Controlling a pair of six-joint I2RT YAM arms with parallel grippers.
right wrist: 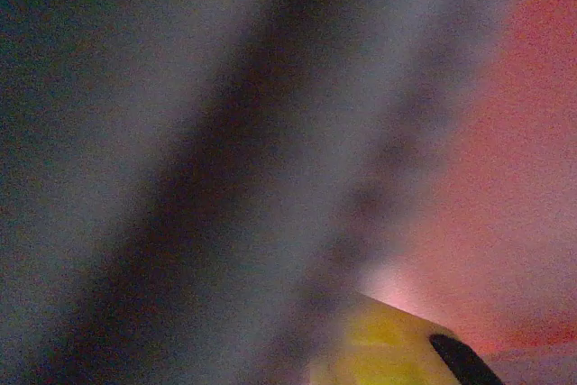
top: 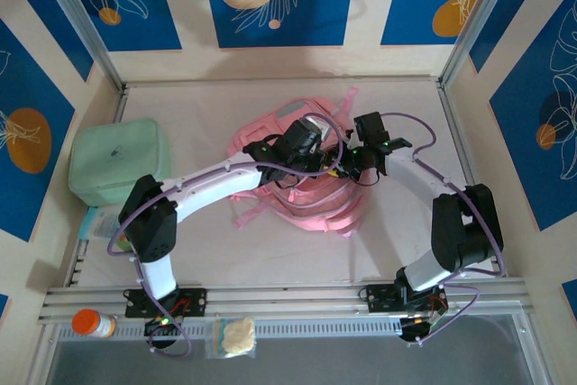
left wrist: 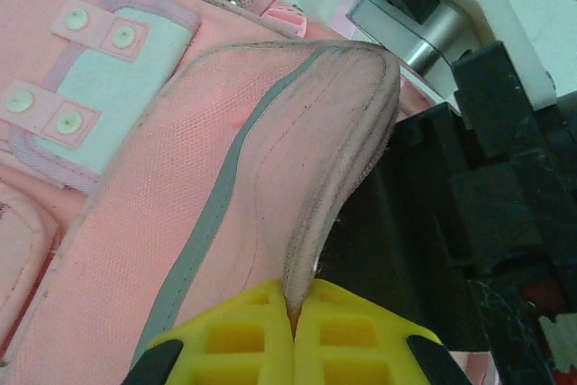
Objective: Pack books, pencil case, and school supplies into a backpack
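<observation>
Roughly mid-counter lies the backpack (top: 311, 214), both arms bent in over it. The left end effector (left wrist: 293, 302) is fully closed on the backpack's edge, a pink flap (left wrist: 297, 160) pinched between its yellow fingers (left wrist: 234, 338). The right end effector (top: 353, 161) sits just right of the left one, over the backpack's right side. Its wrist view is blurred, so I cannot tell how wide it stands. A mint case (top: 117, 164) lies by the counter's left edge.
</observation>
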